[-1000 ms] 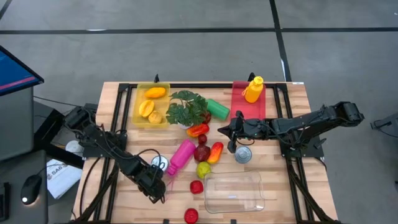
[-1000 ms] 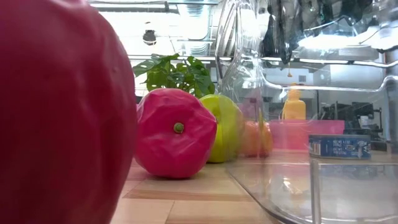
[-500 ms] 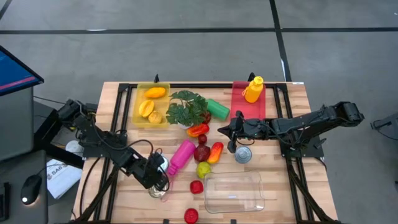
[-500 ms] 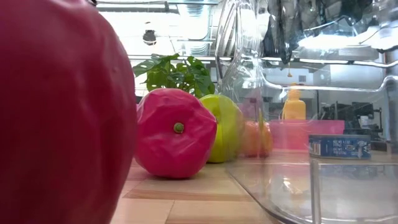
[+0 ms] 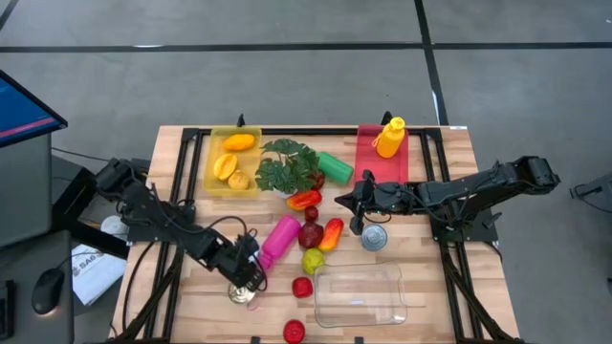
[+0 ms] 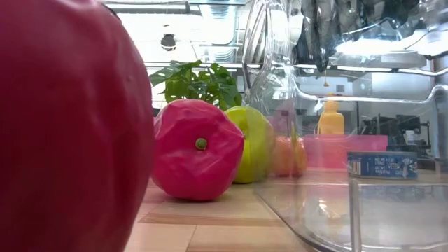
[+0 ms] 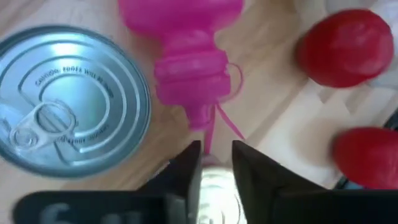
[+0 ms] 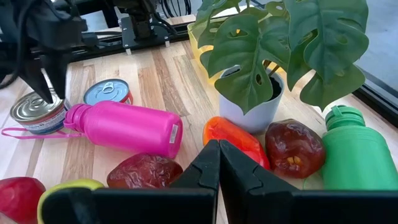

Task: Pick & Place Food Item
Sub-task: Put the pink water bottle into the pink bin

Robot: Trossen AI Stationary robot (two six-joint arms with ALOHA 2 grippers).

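Tuna tin [image 7: 214,186] sat right under the left pincer [image 7: 214,152], whose fingers were a crack apart over its lid, not clamped on anything I could see. A second tin [image 7: 68,99] was at twelve o'clock from it, the pink bottle [image 5: 280,237] at one. The clear tub [image 5: 359,294] at three held nothing, so I'd say no food had been placed yet. The right pincer [image 8: 217,149] hung clenched and empty at two o'clock. Lid lettering was partly readable.
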